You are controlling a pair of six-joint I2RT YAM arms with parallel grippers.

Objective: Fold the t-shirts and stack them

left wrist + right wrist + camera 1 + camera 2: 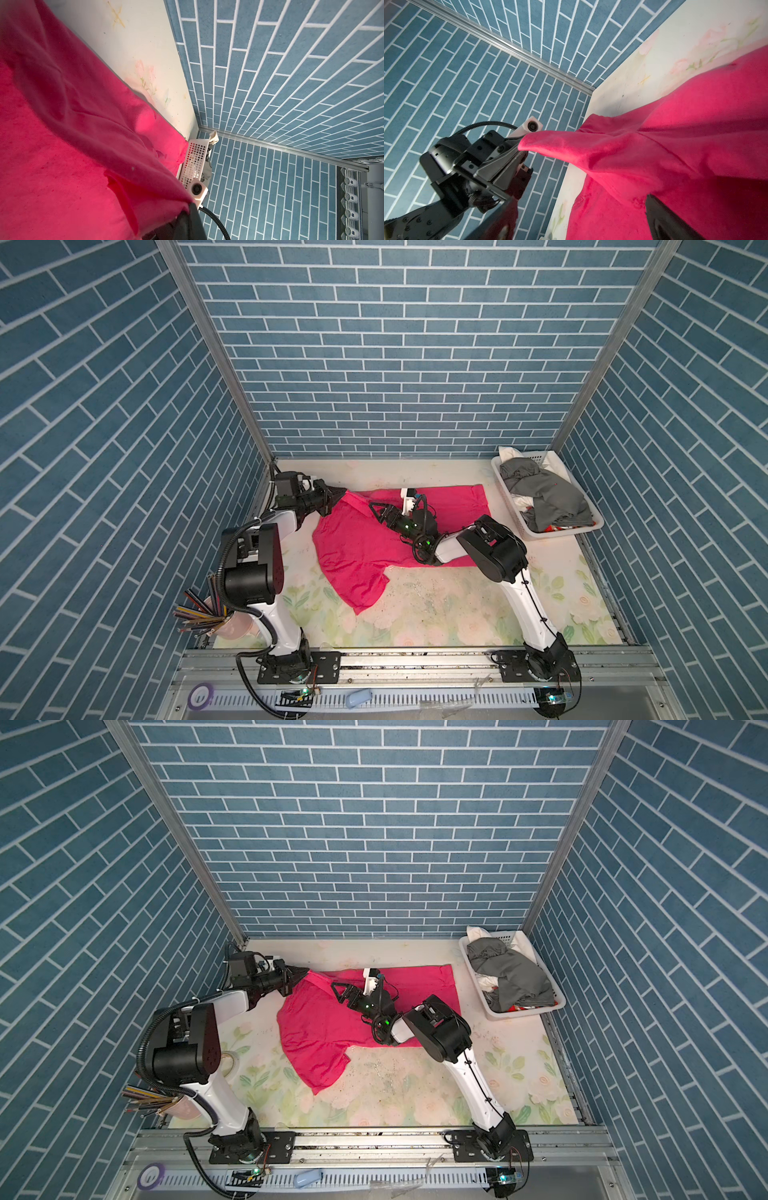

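A bright pink t-shirt (353,547) (320,1027) lies spread over the middle of the flowered table, one sleeve pointing toward the front. My left gripper (341,492) (305,971) is at the shirt's far left corner. It is shut on a pinch of the pink cloth, which rises off the table into the jaws (187,220) (519,145). My right gripper (376,510) (338,989) (581,220) hovers just right of it over the same shirt (695,135), open, with nothing between its fingers. A dark grey t-shirt (544,493), a white one (509,452) and a red one (552,526) sit heaped together.
The white slotted basket (552,536) (515,1017) (195,153) holding the heap stands at the back right corner. A pink cup of pencils (208,610) leans at the front left. A tape roll (230,1060) lies behind the left arm. Blue brick walls close three sides.
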